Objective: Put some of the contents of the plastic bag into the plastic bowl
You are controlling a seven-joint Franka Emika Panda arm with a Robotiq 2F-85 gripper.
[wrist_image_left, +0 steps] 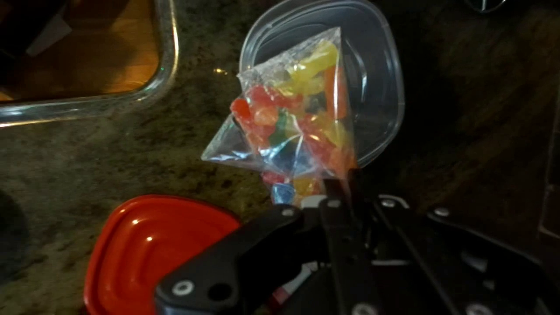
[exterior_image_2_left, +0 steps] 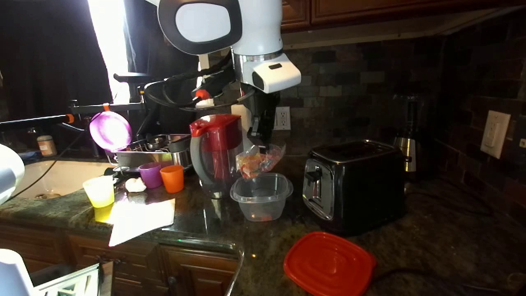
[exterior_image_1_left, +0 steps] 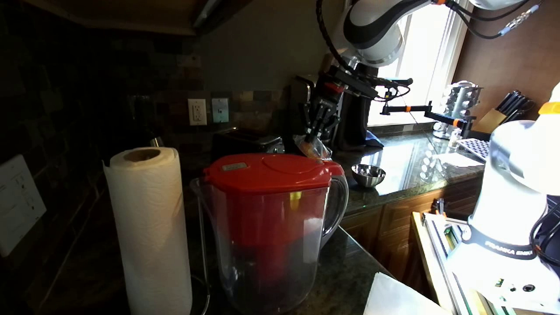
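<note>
My gripper (wrist_image_left: 343,186) is shut on the clear plastic bag (wrist_image_left: 297,118), which holds red, yellow, orange, green and blue candies. The bag hangs tilted from the fingertips in both exterior views (exterior_image_1_left: 316,151) (exterior_image_2_left: 261,160). The gripper also shows in the exterior views (exterior_image_1_left: 311,133) (exterior_image_2_left: 262,139). The clear plastic bowl (exterior_image_2_left: 263,197) stands on the counter just below the bag. In the wrist view the bag overlaps much of the bowl (wrist_image_left: 380,78). A reddish patch shows low in the bowl; I cannot tell if it is candy or a reflection. The bag's opening is unclear.
A red lid (exterior_image_2_left: 331,265) lies on the counter. A black toaster (exterior_image_2_left: 355,185) stands close beside the bowl. A red-topped pitcher (exterior_image_2_left: 218,152) is on the bowl's other side, with a paper towel roll (exterior_image_1_left: 151,232). A metal bowl (exterior_image_1_left: 368,176) and coloured cups (exterior_image_2_left: 171,179) also stand on the counter.
</note>
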